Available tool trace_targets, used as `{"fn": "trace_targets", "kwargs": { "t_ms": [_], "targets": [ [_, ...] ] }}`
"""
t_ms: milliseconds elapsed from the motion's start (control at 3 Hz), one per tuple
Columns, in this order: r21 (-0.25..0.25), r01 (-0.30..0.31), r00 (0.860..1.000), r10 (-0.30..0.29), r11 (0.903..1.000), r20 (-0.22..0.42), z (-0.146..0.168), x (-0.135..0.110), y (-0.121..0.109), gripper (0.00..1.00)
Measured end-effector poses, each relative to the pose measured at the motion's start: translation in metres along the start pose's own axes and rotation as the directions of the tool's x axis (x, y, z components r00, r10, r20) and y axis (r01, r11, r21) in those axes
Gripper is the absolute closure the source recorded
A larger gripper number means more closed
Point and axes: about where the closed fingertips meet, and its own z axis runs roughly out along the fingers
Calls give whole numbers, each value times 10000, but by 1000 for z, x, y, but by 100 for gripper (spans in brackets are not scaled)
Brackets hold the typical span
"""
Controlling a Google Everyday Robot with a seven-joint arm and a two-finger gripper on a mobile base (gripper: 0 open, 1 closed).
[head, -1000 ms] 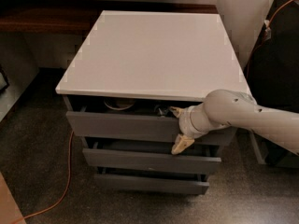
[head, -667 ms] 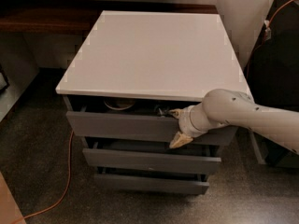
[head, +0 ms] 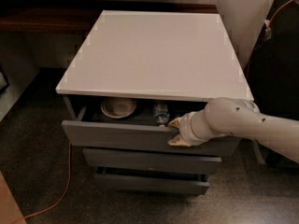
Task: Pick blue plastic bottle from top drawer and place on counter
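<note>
The top drawer (head: 117, 135) stands partly pulled out under the white counter (head: 159, 55). Inside it, the blue plastic bottle (head: 161, 112) lies near the middle right, its bottom end hidden under the counter's edge. My gripper (head: 176, 131) is at the drawer's front rim, just right of the bottle. One tan finger (head: 175, 122) lies over the rim inside the drawer and the other (head: 178, 142) lies against the front face, so it is shut on the drawer front.
A white bowl (head: 118, 108) sits in the drawer's left half. Two narrower grey drawers (head: 152, 161) lie below. An orange cable (head: 65, 185) runs along the floor at left. A dark shelf (head: 46, 20) stands behind, and a dark cabinet (head: 275, 73) at right.
The top drawer has slid out toward the camera with my gripper on its front. The bowl shows more fully and the bottle has come into view.
</note>
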Motion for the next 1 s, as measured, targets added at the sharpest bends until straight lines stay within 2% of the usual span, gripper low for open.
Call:
{"fn": "trace_targets", "kwargs": {
  "t_ms": [333, 1000],
  "targets": [
    [149, -177, 9998, 178, 9997, -65, -16, -6, 23, 100],
    [291, -1055, 9944, 1057, 9940, -74, -41, -14, 78, 100]
  ]
}}
